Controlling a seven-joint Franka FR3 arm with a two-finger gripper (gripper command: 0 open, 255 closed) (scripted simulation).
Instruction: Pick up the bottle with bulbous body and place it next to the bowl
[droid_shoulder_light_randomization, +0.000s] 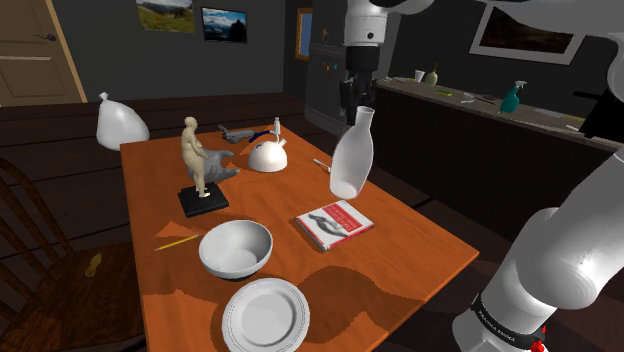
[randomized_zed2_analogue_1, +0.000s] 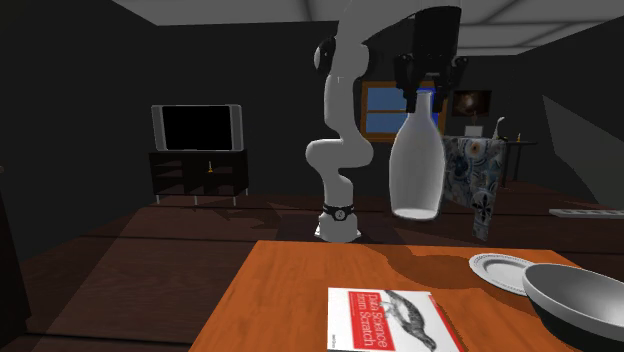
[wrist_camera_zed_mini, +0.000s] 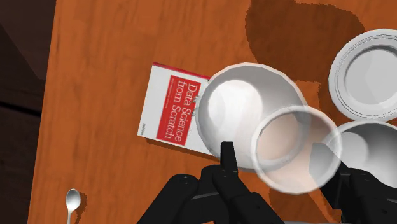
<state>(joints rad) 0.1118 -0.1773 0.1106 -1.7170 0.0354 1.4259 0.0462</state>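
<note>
Upper centre-right of the shoulder view: the pale bottle (droid_shoulder_light_randomization: 352, 155) hangs upright, clear of the table (droid_shoulder_light_randomization: 430, 250), above the far edge of the book (droid_shoulder_light_randomization: 335, 224). From above, the gripper (droid_shoulder_light_randomization: 361, 110) clamps its neck, fingers narrowed to neck width; nothing else is held. The bowl (droid_shoulder_light_randomization: 236, 248) sits lower centre, well apart from the bottle, with the book between them.

Step in hand, by my reading: carry toward the bowl, then lower. Keep the bottle vertical. The grip is high on the neck and the bulb below could swing, so go slowly and pass above the book.

Room: the bare tabletop between bowl and book looks tight for the base. The plate (droid_shoulder_light_randomization: 265, 315) crowds the bowl toward the frame's bottom, the pencil (droid_shoulder_light_randomization: 175, 241) lies at its left, and the figurine (droid_shoulder_light_randomization: 197, 160) stands above. The table's edge lies right of the book, so avoid overshooting there.
</note>
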